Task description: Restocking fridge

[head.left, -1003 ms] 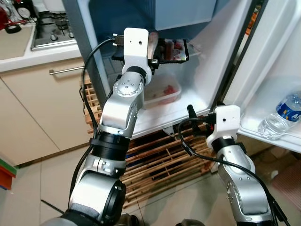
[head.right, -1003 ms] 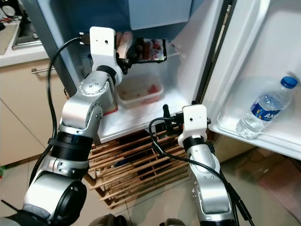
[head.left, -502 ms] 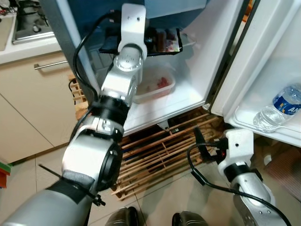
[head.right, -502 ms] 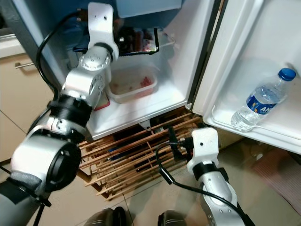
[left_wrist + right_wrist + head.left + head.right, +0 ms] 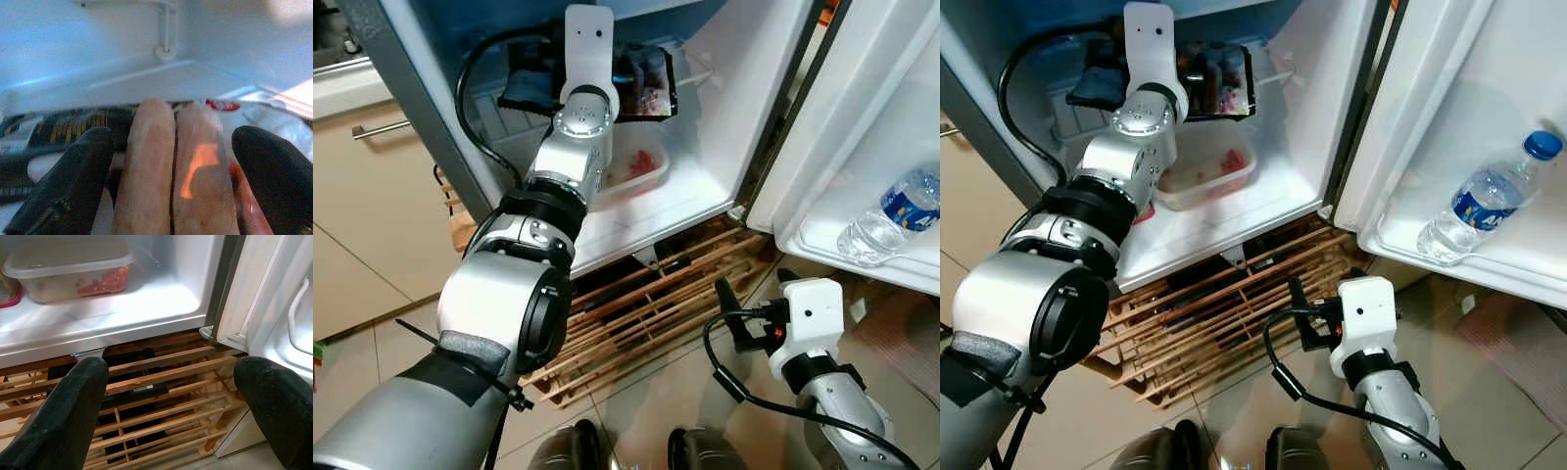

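Inside fridge [image 5: 724, 117], sausage pack [image 5: 171, 181] between open left gripper [image 5: 166, 176] fingers.

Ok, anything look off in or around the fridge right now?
Only the water bottle: it leans tilted in the door shelf rather than standing upright. The lidded container sits flat on the fridge floor, and the left gripper is open around the sausage pack at the upper shelf. No spills visible.

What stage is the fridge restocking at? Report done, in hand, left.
Done: a lidded food tub sits on the fridge's lower shelf, a water bottle in the door rack. In hand: nothing; the left gripper is open around a sausage pack inside the fridge. Left: withdrawing the left gripper; the right gripper hangs open.
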Tool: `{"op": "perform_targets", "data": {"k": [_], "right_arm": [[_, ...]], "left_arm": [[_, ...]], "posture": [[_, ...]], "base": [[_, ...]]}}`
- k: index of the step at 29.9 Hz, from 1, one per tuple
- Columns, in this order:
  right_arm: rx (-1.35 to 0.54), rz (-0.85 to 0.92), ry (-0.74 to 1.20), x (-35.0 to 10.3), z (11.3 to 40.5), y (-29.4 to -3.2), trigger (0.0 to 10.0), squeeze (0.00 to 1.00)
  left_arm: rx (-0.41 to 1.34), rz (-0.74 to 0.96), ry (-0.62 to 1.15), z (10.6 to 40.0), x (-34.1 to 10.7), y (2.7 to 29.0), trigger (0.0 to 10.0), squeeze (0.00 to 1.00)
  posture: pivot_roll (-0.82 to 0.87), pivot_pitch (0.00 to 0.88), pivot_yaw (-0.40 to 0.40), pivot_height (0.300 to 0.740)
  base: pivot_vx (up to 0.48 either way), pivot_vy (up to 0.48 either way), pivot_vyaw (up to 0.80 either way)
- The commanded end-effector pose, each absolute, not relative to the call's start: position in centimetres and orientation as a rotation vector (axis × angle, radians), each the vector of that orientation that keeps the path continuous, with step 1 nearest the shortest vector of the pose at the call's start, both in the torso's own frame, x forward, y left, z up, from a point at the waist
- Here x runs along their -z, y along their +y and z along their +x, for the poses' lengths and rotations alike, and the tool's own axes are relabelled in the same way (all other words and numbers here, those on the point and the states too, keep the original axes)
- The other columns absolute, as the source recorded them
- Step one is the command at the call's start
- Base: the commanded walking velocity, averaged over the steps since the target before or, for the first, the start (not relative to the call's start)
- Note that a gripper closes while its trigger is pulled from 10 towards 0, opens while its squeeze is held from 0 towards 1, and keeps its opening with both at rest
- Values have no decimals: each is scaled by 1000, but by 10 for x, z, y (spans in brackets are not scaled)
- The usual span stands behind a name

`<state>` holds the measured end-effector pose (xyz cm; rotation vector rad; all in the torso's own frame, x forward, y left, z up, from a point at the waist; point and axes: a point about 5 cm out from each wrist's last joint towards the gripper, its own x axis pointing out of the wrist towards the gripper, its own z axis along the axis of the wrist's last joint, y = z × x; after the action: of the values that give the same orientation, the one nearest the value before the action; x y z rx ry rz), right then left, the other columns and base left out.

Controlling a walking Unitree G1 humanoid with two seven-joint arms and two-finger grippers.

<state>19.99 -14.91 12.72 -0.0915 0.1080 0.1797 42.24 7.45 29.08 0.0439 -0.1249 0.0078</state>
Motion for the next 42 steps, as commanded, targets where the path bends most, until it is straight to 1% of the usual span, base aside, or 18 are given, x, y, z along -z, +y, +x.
{"op": "perform_targets", "data": {"k": [1,6,21,25,28,30,33,34,42], "right_arm": [[-184,-82,100,-131,199,-148,10000,0],[-186,-82,100,-131,203,-147,10000,0],[-197,-84,109,-130,205,-145,10000,0],[-201,-85,112,-129,205,-144,10000,0],[-203,-85,113,-128,206,-145,10000,0],[-204,-85,114,-128,206,-145,10000,0],[-213,-85,112,-127,209,-144,10000,0],[-219,-86,111,-127,211,-143,10000,0],[-227,-88,101,-128,217,-145,10000,0]], "left_arm": [[-39,33,-138,424,-297,81,10000,1000],[-55,46,-201,424,-310,82,10000,1000],[-100,92,-241,425,-321,93,10000,1000],[-78,79,-240,424,-322,90,10000,1000],[-20,95,-237,422,-318,77,10000,1000],[-8,91,-225,422,-315,74,10000,1000],[-10,95,-204,422,-305,76,10000,1000],[-14,97,-200,422,-301,80,10000,0],[26,88,-199,418,-297,81,10000,0]], "posture": [[-280,204,20,740],[-276,197,26,740],[-268,193,22,740],[-265,194,20,740],[-255,194,17,740],[-249,191,15,740],[-237,184,12,740],[-229,176,9,740],[-201,153,1,740]], "base": [[0,0,0],[0,0,0],[0,0,0],[0,0,0],[0,0,0],[0,0,0],[0,0,0],[0,0,0],[0,0,0]]}}
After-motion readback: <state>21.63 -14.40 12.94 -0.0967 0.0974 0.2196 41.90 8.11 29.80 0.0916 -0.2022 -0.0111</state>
